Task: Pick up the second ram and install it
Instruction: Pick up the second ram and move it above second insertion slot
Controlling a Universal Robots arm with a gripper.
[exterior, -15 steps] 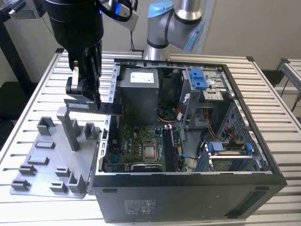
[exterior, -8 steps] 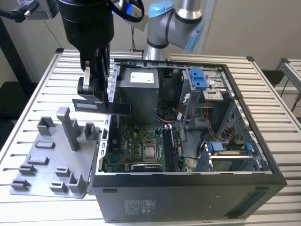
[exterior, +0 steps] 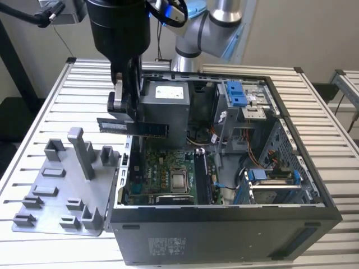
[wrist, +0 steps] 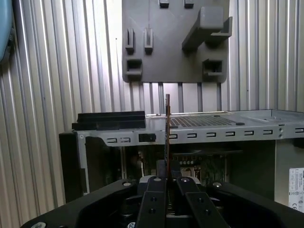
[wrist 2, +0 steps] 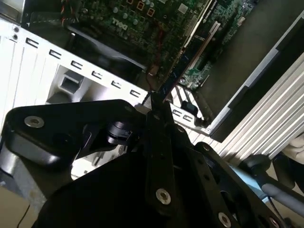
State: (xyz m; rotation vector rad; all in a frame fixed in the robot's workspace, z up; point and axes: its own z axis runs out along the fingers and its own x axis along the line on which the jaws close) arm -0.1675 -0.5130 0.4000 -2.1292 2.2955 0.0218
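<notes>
The claw (exterior: 129, 116) is closed on the second ram (exterior: 150, 130), its fingers pinching the stick near the middle. The stick hangs level in the air, chips facing the exterior camera. In the exterior view it sits over the nine o'clock edge of the open computer case (exterior: 224, 238), with one end reaching out toward the slatted counter (exterior: 45, 106) and the other over the power supply (exterior: 165, 103). Below it, toward five o'clock, lies the green motherboard (exterior: 160, 168) with its processor socket (exterior: 179, 181). The grey plastic fixture (exterior: 53, 199) with upright posts rests on the counter just beside the case, at eight o'clock from the stick. In the first wrist view the second ram (wrist: 167, 121) shows edge-on, rising from the closed claw (wrist: 167, 176) across the case wall toward the fixture.
</notes>
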